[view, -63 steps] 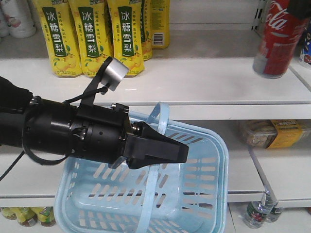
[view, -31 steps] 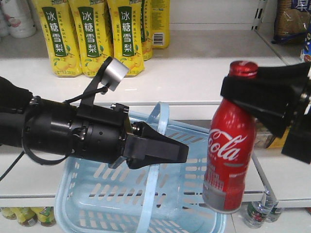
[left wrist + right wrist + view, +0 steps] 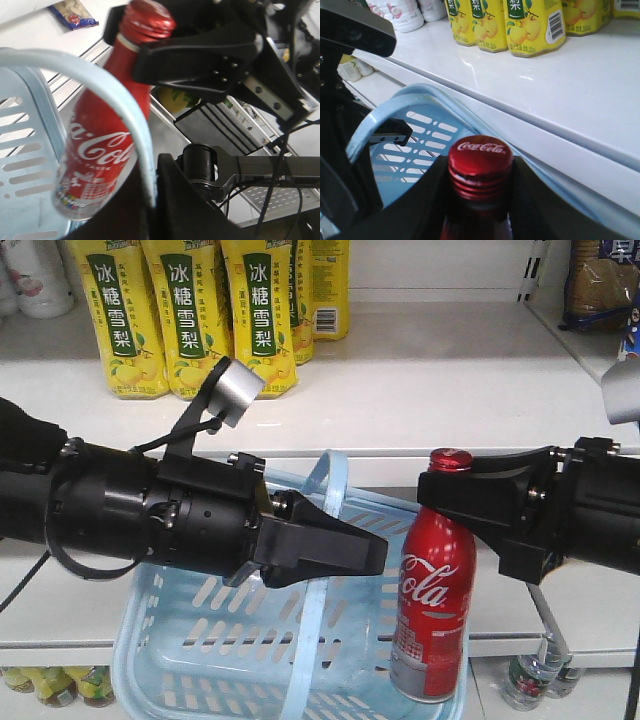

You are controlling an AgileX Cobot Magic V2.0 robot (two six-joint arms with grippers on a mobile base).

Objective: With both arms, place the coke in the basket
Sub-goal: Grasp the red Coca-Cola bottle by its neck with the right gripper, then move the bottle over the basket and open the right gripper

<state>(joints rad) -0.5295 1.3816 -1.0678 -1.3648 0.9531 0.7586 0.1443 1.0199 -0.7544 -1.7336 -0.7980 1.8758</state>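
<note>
The white shelf (image 3: 420,390) fills the background, and a row of yellow drink bottles (image 3: 190,315) stands on its upper level. In front of it hangs the light blue basket (image 3: 440,540), which the left gripper (image 3: 335,545) carries by one thin handle (image 3: 325,490); its black jaws are pressed together around this handle, as the left wrist view also suggests, where the handle (image 3: 125,100) curves down into the dark gripper body. The right gripper (image 3: 455,495) comes in from the right side and is clamped on the neck of the coke (image 3: 430,600), just below the red cap (image 3: 450,460). The bottle hangs upright under this gripper, its body free below the jaws, and it is at the right inner side of the basket, with its bottom near the level of the right rim. In the right wrist view the cap (image 3: 480,160) sits between the two black fingers (image 3: 540,200), which touch the neck on both sides, and the basket opening lies below and to the left.
</note>
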